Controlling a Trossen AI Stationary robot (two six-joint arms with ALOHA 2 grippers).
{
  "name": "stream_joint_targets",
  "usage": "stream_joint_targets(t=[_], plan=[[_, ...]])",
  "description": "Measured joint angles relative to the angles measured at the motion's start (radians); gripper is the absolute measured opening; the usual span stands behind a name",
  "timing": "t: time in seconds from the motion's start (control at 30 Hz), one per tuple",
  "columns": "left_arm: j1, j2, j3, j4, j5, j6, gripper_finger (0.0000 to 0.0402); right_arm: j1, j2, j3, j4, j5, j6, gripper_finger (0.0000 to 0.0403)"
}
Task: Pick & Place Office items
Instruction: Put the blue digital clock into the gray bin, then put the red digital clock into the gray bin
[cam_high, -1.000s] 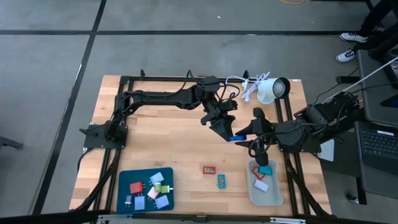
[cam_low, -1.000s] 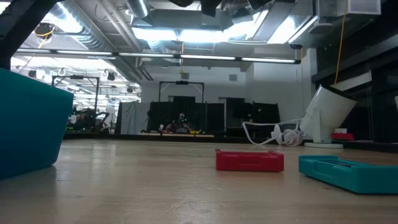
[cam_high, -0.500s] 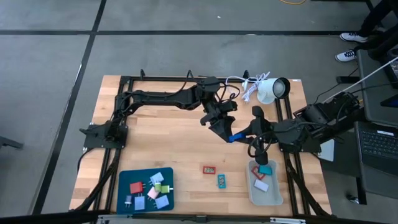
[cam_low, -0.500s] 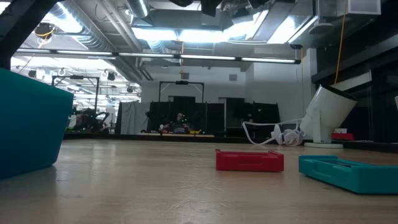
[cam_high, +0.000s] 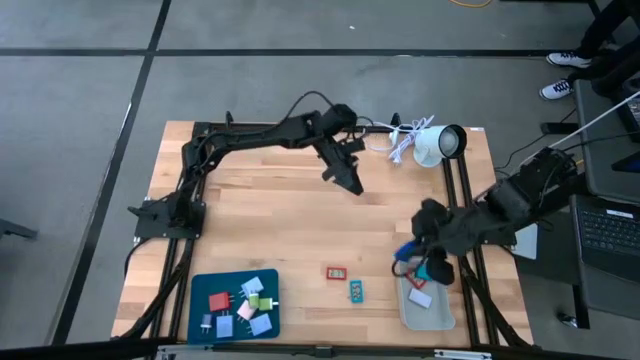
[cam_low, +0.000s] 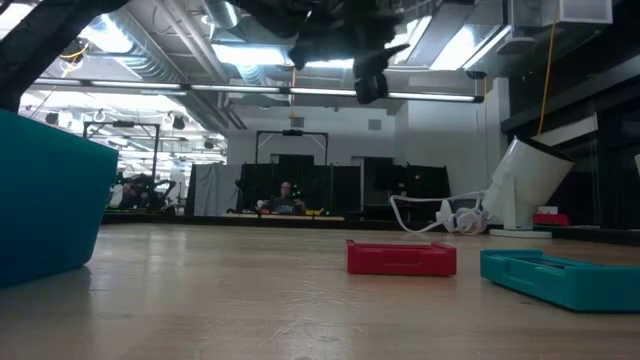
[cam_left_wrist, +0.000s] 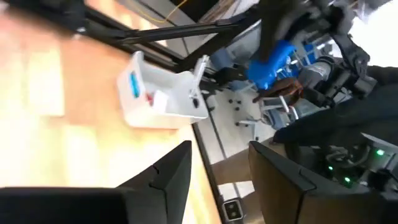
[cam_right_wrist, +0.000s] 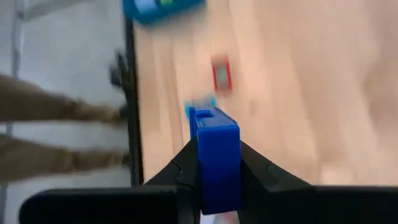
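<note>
Both arms matte black, slim jointed links bolted to a black tube frame around the wooden table. Left arm (cam_high: 262, 136): dark cables looped along its links. Right arm (cam_high: 505, 205): bulkier boxy joint housings, same black finish. Left gripper (cam_left_wrist: 217, 180): two flat, angular black fingers. Right gripper (cam_right_wrist: 214, 168): black fingers tapering to wedge-shaped tips.

Wooden table (cam_high: 290, 230) — blue tray (cam_high: 200, 290), white bin (cam_high: 445, 318), lamp (cam_high: 440, 142), 2 loose pieces (cam_high: 345, 281).
</note>
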Motion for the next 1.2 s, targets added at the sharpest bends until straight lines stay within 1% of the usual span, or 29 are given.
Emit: stream_joint_targets(t=[0.07, 0.13, 0.2, 0.27, 0.33, 0.4, 0.5, 0.6, 0.67, 0.7, 0.73, 0.8, 0.9, 0.97, 1.07, 1.13, 1.2], plan=[[0.020, 0.000, 0.000, -0.042, -0.001, 0.037, 0.0145, 0.045, -0.001, -0.068, -0.021, -0.029, 0.097, 0.0057], [0.029, 0.000, 0.000, -0.079, -0.017, 0.071, 0.0139, 0.100, -0.001, -0.168, 0.008, -0.065, 0.206, 0.0057], [0.034, 0.000, 0.000, -0.115, -0.037, 0.107, 0.0135, 0.160, 0.000, -0.291, 0.103, -0.126, 0.320, 0.0057], [0.035, 0.000, 0.000, -0.138, -0.052, 0.133, 0.0133, 0.221, 0.000, -0.415, 0.237, -0.163, 0.437, 0.0057], [0.027, 0.000, 0.000, -0.166, -0.087, 0.156, 0.0133, 0.276, 0.001, -0.519, 0.351, -0.168, 0.558, 0.0057], [0.014, 0.000, 0.000, -0.201, -0.147, 0.188, 0.0135, 0.317, 0.001, -0.602, 0.436, -0.160, 0.662, 0.0057], [-0.010, 0.004, 0.000, -0.247, -0.246, 0.234, 0.0140, 0.352, 0.000, -0.670, 0.480, -0.161, 0.750, 0.0057], [-0.038, 0.017, -0.001, -0.298, -0.338, 0.248, 0.0147, 0.357, 0.000, -0.689, 0.482, -0.133, 0.777, 0.0057], [-0.058, 0.024, -0.001, -0.312, -0.375, 0.267, 0.0155, 0.352, 0.000, -0.689, 0.492, -0.123, 0.788, 0.0059], [-0.067, 0.026, 0.000, -0.324, -0.387, 0.275, 0.0160, 0.347, 0.000, -0.689, 0.491, -0.128, 0.793, 0.0072], [-0.075, 0.028, 0.000, -0.352, -0.391, 0.279, 0.0165, 0.344, 0.000, -0.689, 0.492, -0.133, 0.794, 0.0094], [-0.093, 0.031, -0.001, -0.381, -0.413, 0.296, 0.0178, 0.344, 0.000, -0.689, 0.495, -0.136, 0.799, 0.0154], [-0.120, 0.029, -0.001, -0.410, -0.512, 0.332, 0.0198, 0.344, 0.000, -0.689, 0.494, -0.133, 0.820, 0.0239], [-0.131, 0.030, -0.001, -0.426, -0.556, 0.327, 0.0210, 0.344, -0.001, -0.689, 0.494, -0.124, 0.832, 0.0282], [-0.147, 0.029, -0.001, -0.450, -0.570, 0.311, 0.0220, 0.344, -0.001, -0.689, 0.495, -0.120, 0.845, 0.0319], [-0.168, 0.029, -0.001, -0.479, -0.593, 0.305, 0.0221, 0.344, -0.001, -0.686, 0.493, -0.119, 0.846, 0.0327], [-0.205, 0.029, -0.001, -0.521, -0.647, 0.317, 0.0221, 0.344, -0.001, -0.679, 0.491, -0.096, 0.846, 0.0328]])
